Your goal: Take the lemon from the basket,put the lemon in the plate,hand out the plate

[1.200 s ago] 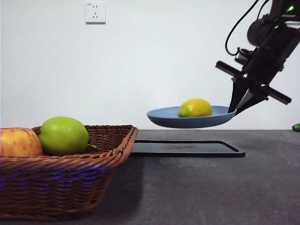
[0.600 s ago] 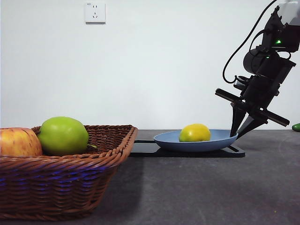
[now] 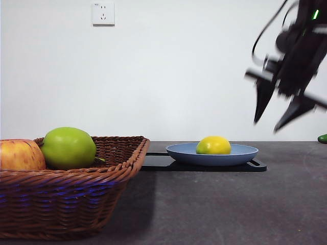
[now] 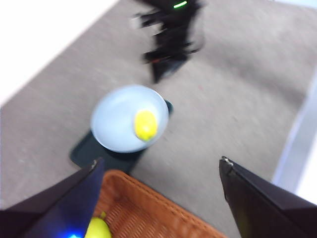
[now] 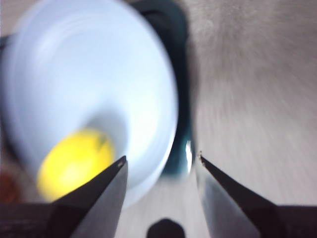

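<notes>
The yellow lemon (image 3: 213, 145) lies in the light-blue plate (image 3: 240, 153), which rests on the flat black tray (image 3: 204, 166). My right gripper (image 3: 265, 126) is open and empty, blurred, in the air above the plate's right rim and apart from it. In the right wrist view its jaws (image 5: 162, 156) stand over the plate's edge (image 5: 89, 74), with the lemon (image 5: 74, 161) beside them. My left gripper (image 4: 161, 161) is open and empty, high above the wicker basket (image 4: 148, 218), looking down on the plate (image 4: 116, 119) and lemon (image 4: 146, 125). The basket (image 3: 76, 204) stands near left.
A green apple (image 3: 69, 148) and a red-yellow apple (image 3: 20, 155) sit in the basket. A small green object (image 3: 323, 138) lies at the table's far right edge. A wall socket (image 3: 103, 14) is behind.
The plate with the lemon came down from the air onto the black tray. My right gripper let go of the plate's rim, opened and rose up to the right.
</notes>
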### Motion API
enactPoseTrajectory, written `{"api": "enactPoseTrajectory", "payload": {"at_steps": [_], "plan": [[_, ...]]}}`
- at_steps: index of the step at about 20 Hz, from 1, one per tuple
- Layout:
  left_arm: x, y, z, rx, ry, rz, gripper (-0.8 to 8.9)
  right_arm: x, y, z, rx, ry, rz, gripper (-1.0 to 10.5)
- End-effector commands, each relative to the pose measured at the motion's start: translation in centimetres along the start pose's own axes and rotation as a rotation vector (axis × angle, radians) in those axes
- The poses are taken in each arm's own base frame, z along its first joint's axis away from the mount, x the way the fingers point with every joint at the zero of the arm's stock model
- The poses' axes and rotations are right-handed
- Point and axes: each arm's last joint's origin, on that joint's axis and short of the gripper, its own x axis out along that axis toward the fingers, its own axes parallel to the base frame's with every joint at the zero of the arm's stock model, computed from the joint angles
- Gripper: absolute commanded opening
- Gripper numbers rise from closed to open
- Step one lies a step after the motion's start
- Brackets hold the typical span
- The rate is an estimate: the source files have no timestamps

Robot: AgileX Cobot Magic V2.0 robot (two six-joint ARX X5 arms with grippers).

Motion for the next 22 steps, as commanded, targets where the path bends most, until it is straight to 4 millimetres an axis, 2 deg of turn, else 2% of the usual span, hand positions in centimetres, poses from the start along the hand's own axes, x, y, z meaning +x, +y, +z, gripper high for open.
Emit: {"api": "enactPoseTrajectory", "payload": {"at_steps": [1, 6, 8, 11, 14, 16, 18, 22], "plan": [[0.6, 0.3, 0.8, -0.007, -0.034, 0.019, 3.77, -3.4, 2.1, -0.8, -0.113, -0.021, 0.015, 1.6], [1.6, 1.6, 0.9, 0.035, -0.018, 0.071, 0.07, -10.7, 8.4, -5.1, -0.338, -0.11, 0.07, 0.0], [1.8, 2.4, 0.8, 0.022, -0.017, 0.101, 0.06, -13.2, 11.0, -7.2, -0.428, -0.185, 0.051, 0.0], [2.0, 4.0, 0.3, -0.021, -0.006, 0.145, 0.06, -15.9, 14.9, -11.0, -0.559, -0.326, -0.101, 0.0], [2.8, 5.4, -1.1, -0.074, -0.001, 0.129, 0.06, -18.0, 17.2, -14.5, -0.626, -0.521, -0.162, 0.0], [3.8, 6.1, -2.9, -0.105, -0.01, 0.149, 0.06, -18.4, 17.9, -16.6, -0.65, -0.632, -0.148, 0.0], [4.5, 6.3, -4.9, -0.131, -0.042, 0.183, 0.06, -18.0, 17.4, -18.3, -0.661, -0.698, -0.117, 0.0], [5.2, 5.9, -9.8, -0.178, -0.12, 0.248, 0.06, -14.4, 14.0, -21.5, -0.654, -0.778, -0.062, 0.0]]}}
